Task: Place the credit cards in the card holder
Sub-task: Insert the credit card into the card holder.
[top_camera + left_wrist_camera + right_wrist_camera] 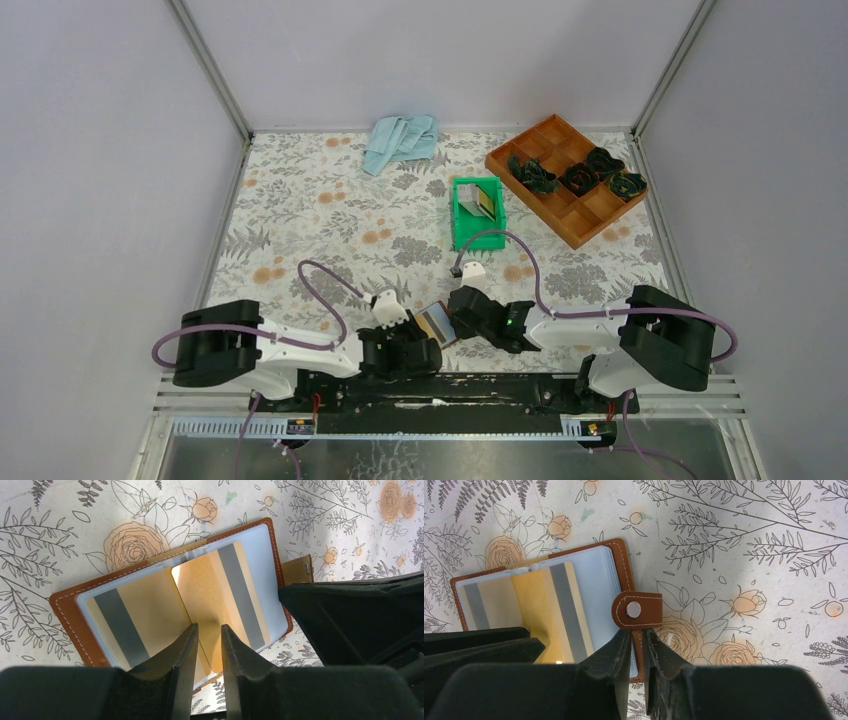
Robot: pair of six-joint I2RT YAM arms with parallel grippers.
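Shows a floral table [330, 220] with a wooden tray [556, 138] and green bin [462, 238] of credit cards [485, 203] well beyond the card holder [260, 565]. Lays the holder open, sleeves up, for loading. Clamps the right gripper [638, 635] on its cover edge, beside the snap tab [636, 610], probably to pin it flat. Holds the left gripper [209, 630] part open over a gold card [210, 590] at the holder's centre fold, seemingly to feed a sleeve.

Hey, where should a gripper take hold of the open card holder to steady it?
Grip the outer edge of its right cover, just below the snap tab, coming from the right arm's side. The card holder lies open with sleeves filling the middle, so that stitched leather rim is the free part; the right gripper straddles it there.
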